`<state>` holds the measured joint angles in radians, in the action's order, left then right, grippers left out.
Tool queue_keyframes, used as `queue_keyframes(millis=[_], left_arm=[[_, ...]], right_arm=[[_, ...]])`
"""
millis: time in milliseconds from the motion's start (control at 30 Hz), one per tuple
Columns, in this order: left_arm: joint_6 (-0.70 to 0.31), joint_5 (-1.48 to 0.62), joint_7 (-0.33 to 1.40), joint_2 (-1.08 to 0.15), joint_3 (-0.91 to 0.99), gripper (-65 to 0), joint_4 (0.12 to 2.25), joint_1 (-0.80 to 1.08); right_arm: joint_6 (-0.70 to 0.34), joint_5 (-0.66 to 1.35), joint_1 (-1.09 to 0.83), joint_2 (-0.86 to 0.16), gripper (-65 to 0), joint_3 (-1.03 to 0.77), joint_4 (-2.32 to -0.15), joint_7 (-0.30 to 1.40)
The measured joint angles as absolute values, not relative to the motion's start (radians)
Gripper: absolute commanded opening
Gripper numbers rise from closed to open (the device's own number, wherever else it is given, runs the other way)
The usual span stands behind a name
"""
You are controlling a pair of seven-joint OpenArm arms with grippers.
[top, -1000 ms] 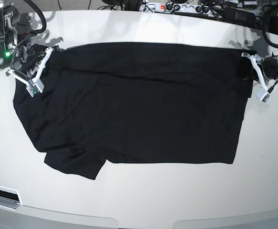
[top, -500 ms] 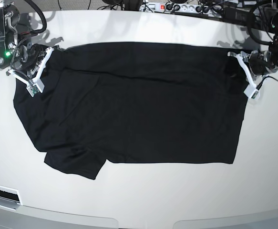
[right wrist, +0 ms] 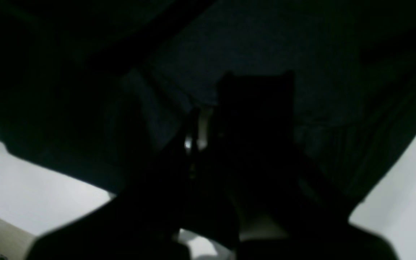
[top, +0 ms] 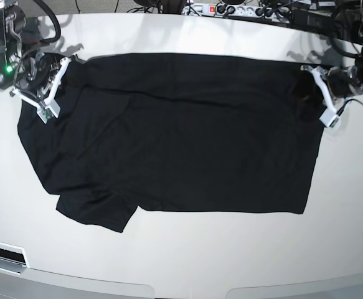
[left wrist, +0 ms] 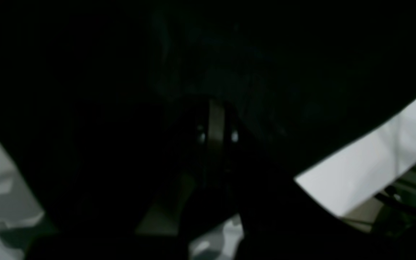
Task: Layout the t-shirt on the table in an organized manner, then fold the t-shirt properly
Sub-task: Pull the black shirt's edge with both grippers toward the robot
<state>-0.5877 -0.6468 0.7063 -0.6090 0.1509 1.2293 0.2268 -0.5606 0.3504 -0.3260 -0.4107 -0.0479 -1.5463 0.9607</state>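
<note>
The black t-shirt point(top: 181, 137) lies spread flat across the white table point(top: 187, 255), one sleeve pointing to the front left. My right gripper point(top: 64, 70) is at the shirt's far left corner, shut on the fabric. My left gripper point(top: 306, 87) is at the far right corner, also shut on the cloth. In the right wrist view dark closed fingers point(right wrist: 255, 108) press into the t-shirt point(right wrist: 302, 54). The left wrist view is almost filled by the t-shirt point(left wrist: 302, 72), with the left gripper point(left wrist: 216, 115) closed in it.
A power strip point(top: 231, 9) and cables run along the table's far edge. The arm bases stand at the far left point(top: 0, 43) and far right point(top: 362, 62) corners. A slotted white panel point(top: 0, 252) sits at the front left.
The right gripper has barely moved. The left one moved inward from the table's right side, taking the right edge of the cloth with it.
</note>
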Motion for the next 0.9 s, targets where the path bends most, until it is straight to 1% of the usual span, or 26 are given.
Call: queue_keyframes(millis=[267, 467, 600, 900], left_arm=[[-0.617, -0.704, 0.783, -0.663, 0.152, -65.0, 1.23, 0.25], [-0.617, -0.727, 0.805, -0.666, 0.152, -65.0, 1.231, 0.256], [-0.612, -0.727, 0.834, -0.667, 0.152, -65.0, 1.254, 0.264], [-0.619, -0.761, 0.823, -0.673, 0.178, -65.0, 1.315, 0.408]], right_arm=[[-0.559, 0.356, -0.381, -0.413, -65.0, -0.048, -1.579, 0.958], [-0.556, 0.358, -0.47, -0.413, -65.0, -0.048, -1.655, 0.974], [-0.556, 0.35, -0.479, -0.41, -65.0, -0.047, -1.672, 0.991], [-0.557, 0.348, -0.476, -0.41, -65.0, -0.046, -1.674, 1.003]])
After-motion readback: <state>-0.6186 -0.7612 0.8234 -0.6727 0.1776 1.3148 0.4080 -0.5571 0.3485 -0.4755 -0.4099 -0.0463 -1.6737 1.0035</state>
